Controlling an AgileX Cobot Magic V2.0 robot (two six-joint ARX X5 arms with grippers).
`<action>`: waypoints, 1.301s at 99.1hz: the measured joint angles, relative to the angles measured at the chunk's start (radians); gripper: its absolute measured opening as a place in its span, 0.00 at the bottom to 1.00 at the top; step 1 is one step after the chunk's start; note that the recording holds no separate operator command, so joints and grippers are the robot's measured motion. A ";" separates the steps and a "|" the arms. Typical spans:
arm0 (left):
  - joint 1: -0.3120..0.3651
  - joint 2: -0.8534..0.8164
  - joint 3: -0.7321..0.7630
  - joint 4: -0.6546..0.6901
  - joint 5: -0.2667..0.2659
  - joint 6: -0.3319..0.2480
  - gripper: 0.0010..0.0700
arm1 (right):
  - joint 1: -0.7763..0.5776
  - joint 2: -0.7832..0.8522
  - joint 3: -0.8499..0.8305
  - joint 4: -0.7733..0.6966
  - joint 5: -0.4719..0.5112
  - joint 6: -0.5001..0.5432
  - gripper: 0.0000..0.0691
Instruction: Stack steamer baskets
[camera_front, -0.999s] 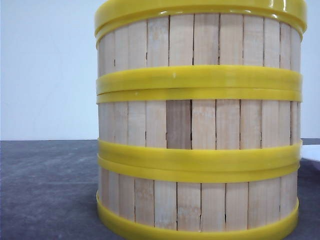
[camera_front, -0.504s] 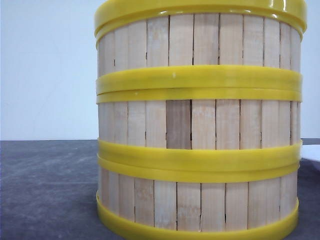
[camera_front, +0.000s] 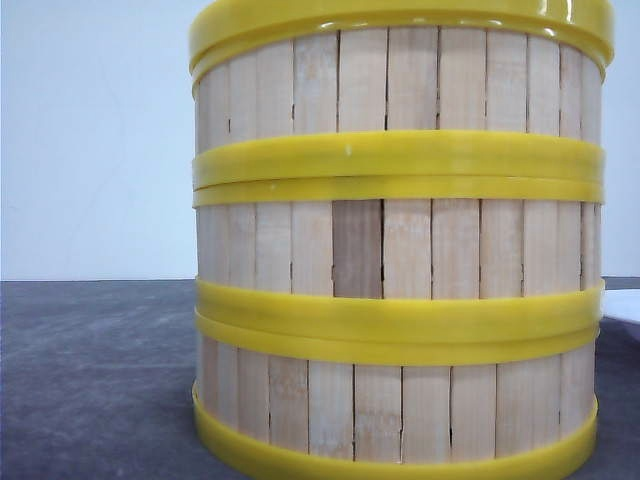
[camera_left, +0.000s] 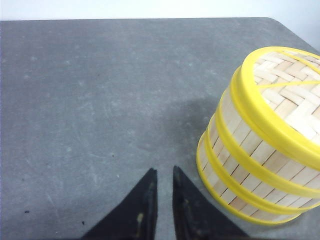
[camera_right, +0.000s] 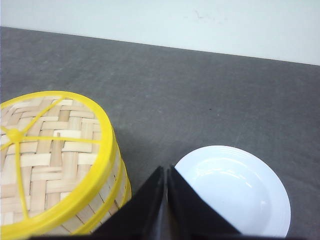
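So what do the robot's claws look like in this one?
Only the fingertips show, in the wrist views. The left claw and right claw each have two matte black, wedge-shaped fingers tapering to points. The left's carry small pale scuffs. No cables or markings visible.

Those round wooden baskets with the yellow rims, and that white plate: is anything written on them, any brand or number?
None: no words, numbers or signs show in any view.
Stacked round wooden-slat steamer baskets with yellow bands: bare.
Woven lid: bare.
Round white plate: plain.
Grey table: unmarked.
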 joint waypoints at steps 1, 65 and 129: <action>0.000 0.000 0.000 -0.001 0.000 0.002 0.03 | 0.000 0.000 0.000 0.000 0.000 0.000 0.01; 0.462 -0.082 -0.443 0.520 -0.040 0.113 0.03 | 0.000 0.000 0.000 0.001 0.000 0.000 0.01; 0.614 -0.321 -0.882 0.780 0.127 0.257 0.03 | 0.000 0.000 0.000 0.001 0.000 0.000 0.01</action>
